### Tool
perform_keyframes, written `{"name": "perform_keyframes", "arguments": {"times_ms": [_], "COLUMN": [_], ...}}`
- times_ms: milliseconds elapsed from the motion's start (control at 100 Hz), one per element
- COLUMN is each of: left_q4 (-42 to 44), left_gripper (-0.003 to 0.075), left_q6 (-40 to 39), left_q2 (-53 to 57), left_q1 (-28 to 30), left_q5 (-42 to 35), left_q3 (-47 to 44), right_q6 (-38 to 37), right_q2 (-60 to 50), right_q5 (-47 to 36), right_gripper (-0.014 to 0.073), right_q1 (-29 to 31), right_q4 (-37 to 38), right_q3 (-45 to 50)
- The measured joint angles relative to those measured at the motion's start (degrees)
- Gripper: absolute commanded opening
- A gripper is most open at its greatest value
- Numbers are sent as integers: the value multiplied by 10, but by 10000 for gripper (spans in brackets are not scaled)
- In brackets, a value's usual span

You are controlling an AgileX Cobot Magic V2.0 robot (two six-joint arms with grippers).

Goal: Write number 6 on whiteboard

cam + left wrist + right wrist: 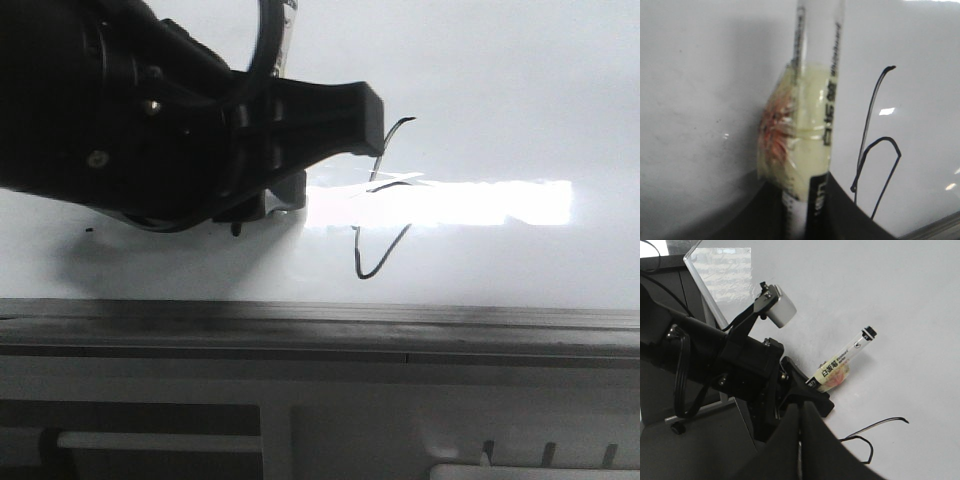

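Note:
The whiteboard is a glossy white flat board. On it is the number 6, a thin black line with a curved stem and a pointed loop; it also shows as the number 6 and the number 6. My left gripper is shut on a whiteboard marker wrapped in yellowish tape. The marker points away over the board, just beside the drawn line. Whether its tip touches the board I cannot tell. The left gripper hangs to the side of the drawn line. My right gripper is shut and holds nothing.
The board's grey frame edge runs along the near side. A tiny black dot sits at the left and a bright glare band crosses the middle. A bright reflection shows at the board's far corner. The black left arm carries a white camera.

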State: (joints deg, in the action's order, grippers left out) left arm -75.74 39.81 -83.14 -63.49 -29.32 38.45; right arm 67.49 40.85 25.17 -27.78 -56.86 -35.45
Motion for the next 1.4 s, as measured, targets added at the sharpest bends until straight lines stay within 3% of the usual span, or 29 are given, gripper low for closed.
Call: {"name": "perform_keyframes", "arguments": {"times_ms": [310, 620, 1080, 1170, 1320, 1400], "left_q4": [22, 148, 159, 159, 159, 150], "left_gripper": [-17, -19, -11, 50, 238, 277], "left_q6": [-27, -165, -180, -180, -180, -180], "left_q2": [-17, -21, -21, -21, -21, -21], "left_q1": [1, 37, 60, 70, 86, 87], "left_q5": [-5, 51, 86, 103, 129, 134], "left_q3": [5, 6, 11, 14, 19, 21], "right_q6": [0, 0, 0, 0, 0, 0], "right_q2": [0, 0, 0, 0, 0, 0], "right_q5": [0, 0, 0, -1, -12, -19], "right_gripper": [-64, -64, -64, -64, -64, -64], "right_q1": [0, 0, 0, 0, 0, 0], "right_q4": [0, 0, 0, 0, 0, 0], "right_q3": [0, 0, 0, 0, 0, 0]}}
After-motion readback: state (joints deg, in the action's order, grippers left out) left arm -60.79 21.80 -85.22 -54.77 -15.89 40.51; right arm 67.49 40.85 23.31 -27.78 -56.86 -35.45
